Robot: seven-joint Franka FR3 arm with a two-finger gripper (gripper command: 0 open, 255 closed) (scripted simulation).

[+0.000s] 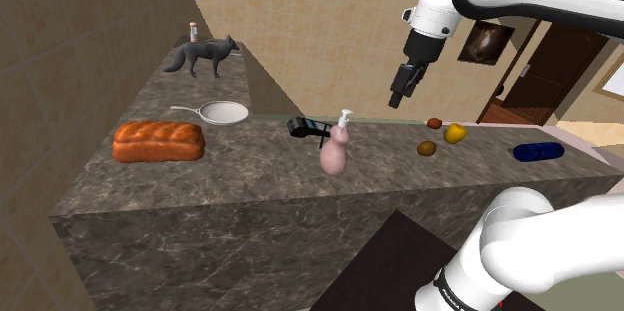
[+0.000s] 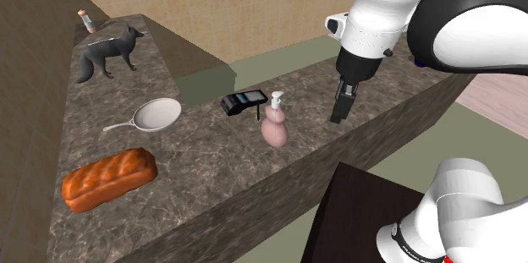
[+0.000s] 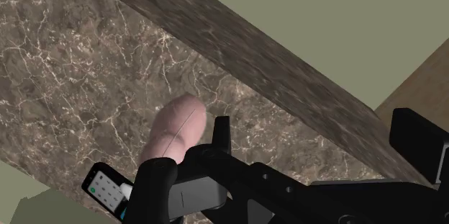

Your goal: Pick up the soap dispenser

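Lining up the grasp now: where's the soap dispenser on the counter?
In the shoulder view the pink soap dispenser stands midway along the dark veined counter, just right of the black handheld device, with the gripper hovering above to its right.

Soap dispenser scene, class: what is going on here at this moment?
The white arm's black gripper hangs in the air above the marbled counter, to the shoulder view's right of the pink soap dispenser. The dispenser stands upright, untouched, beside a black keypad device. Nothing is picked up yet.
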